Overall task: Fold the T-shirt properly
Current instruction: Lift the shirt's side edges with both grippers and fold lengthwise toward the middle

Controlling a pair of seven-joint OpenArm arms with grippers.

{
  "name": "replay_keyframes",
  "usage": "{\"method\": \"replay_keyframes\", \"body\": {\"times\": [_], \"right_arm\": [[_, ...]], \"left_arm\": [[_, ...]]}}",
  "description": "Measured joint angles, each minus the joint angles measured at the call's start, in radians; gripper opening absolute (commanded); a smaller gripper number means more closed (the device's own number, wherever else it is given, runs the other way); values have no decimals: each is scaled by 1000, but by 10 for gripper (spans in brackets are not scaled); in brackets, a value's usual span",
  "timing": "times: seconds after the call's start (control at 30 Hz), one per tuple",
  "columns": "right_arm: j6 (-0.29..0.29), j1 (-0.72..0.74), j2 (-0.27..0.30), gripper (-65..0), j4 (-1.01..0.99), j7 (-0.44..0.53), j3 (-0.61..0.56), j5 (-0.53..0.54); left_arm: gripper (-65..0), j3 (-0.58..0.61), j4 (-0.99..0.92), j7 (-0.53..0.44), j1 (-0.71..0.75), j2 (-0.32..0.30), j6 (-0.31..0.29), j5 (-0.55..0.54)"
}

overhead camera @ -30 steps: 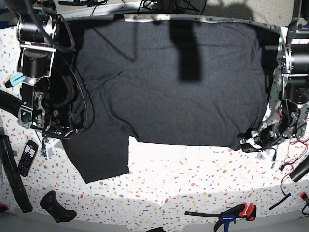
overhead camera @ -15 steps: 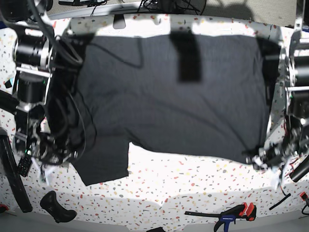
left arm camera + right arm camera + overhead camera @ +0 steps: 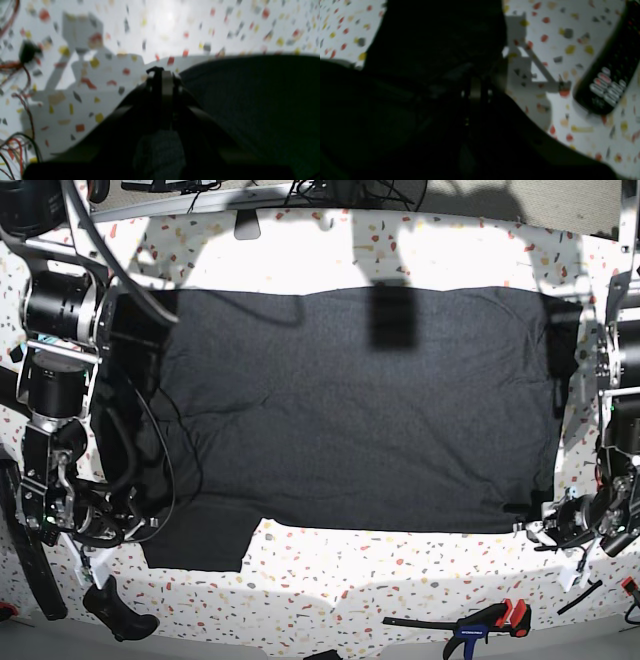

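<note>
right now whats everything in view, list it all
shirt: one, charcoal, spread flat across the table's middle
table: one, white with coloured flecks, under everything
remote: one, black, on the table beside the right claw, wrist view only
clamp: one, black with blue and red, near edge
black handle: one, near edge by the right arm
red wires: a bundle, beside the left arm
left claw: shut on the shirt's corner
right claw: shut on the shirt's edge

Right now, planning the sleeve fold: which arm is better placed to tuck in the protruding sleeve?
Likely right: the right fingers grip the shirt beside that sleeve; the left fingers hold the opposite corner.
</note>
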Motion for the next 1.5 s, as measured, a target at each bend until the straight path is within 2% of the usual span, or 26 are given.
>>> {"method": "replay_keyframes", "body": {"times": [0.03,0.13,0.2,0.4,0.6,0.7,0.9,1.1,1.33,1.5], "right_arm": [[22,0,2,-650,10,-10,0,13],[35,-10,2,-650,53,-42,0,34],[37,-48,2,-650,105,-43,0,59],[46,-249,2,-650,372,-48,0,56],[36,-388,0,-650,621,-74,-2,56],[35,-449,-1,-650,702,-90,2,56],[33,-538,-1,-650,790,-89,71,56],[32,-586,5,-650,795,-86,162,61],[32,-595,5,-650,795,-85,178,64],[32,-596,5,-650,795,-108,178,64]], "left_arm": [[-650,0,6,23,-1,-5,-4,-18],[-650,0,48,107,5,-29,-44,-134],[-650,0,113,126,42,-51,-50,-205],[-650,4,364,154,278,-101,-46,-209],[-650,1,682,174,485,-138,9,-260],[-650,-52,836,224,570,-140,11,-239],[-650,-219,1046,253,716,-141,11,-237],[-650,-328,1120,307,788,-141,11,-237],[-650,-335,1121,311,846,-141,11,-237],[-650,-335,1121,362,858,-141,11,-238]]}}
